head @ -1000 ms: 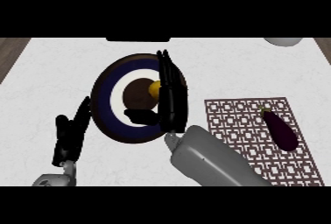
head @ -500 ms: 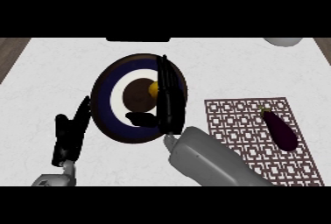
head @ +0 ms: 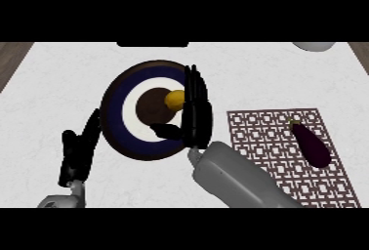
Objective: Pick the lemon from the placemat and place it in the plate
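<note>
lemon (head: 174,99): now bare on plate (head: 116,105), frame centre; we judge it placed.
right hand (head: 196,113): fingers now straight, let go.
left hand (head: 78,151): open, resting lower left.

The right hand (head: 196,112) covers one side of the lemon (head: 174,99) and part of the plate (head: 119,114). At the worktop's far right corner, a pale round thing (head: 314,46) is cut off. A dark thing (head: 153,44) at the far edge is too.
</note>
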Tool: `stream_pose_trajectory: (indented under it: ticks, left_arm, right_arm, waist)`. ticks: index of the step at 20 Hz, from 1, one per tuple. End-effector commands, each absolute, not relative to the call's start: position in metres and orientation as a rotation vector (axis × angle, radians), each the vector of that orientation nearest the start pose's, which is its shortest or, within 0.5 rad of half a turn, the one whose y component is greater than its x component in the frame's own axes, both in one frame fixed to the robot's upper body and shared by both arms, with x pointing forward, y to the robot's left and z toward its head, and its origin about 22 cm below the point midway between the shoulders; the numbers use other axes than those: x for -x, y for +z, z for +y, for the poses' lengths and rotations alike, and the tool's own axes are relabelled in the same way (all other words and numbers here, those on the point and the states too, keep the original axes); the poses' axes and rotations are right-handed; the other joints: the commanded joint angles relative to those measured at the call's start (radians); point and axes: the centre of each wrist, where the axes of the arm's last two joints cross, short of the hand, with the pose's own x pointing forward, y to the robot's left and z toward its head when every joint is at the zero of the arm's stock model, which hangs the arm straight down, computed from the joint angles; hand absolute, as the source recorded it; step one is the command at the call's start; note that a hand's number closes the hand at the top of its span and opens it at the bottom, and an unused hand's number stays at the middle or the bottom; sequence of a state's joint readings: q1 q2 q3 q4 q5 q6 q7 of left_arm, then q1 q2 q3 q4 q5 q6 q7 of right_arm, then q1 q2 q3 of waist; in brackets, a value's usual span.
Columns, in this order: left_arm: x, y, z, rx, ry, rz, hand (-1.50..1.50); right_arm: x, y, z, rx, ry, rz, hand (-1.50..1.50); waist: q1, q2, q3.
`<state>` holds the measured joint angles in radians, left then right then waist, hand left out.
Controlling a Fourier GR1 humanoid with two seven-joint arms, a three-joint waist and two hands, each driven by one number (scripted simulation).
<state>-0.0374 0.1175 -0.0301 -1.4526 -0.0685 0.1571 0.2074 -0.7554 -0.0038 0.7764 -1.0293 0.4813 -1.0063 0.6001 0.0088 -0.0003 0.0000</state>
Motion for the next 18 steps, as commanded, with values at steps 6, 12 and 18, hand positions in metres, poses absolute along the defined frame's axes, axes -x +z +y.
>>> stream_pose_trajectory:
  ticks: [6,12,18]
  left_arm:
    - [-0.243,-0.017,0.247,-0.240,-0.022,-1.276,0.00]
    - [-0.242,0.007,0.252,-0.234,-0.025,-1.281,0.00]
    - [-0.250,-0.002,0.267,-0.249,-0.011,-1.288,0.00]
  right_arm:
    - [-0.294,0.023,-0.024,0.712,0.246,-1.686,-1.50]
    - [-0.283,0.009,-0.055,0.778,0.258,-1.652,-1.50]
    - [-0.281,0.014,-0.082,0.801,0.194,-1.695,-1.50]
  waist:
    - [-0.011,-0.002,0.000]
    - [-0.013,-0.003,0.000]
    - [-0.009,-0.001,0.000]
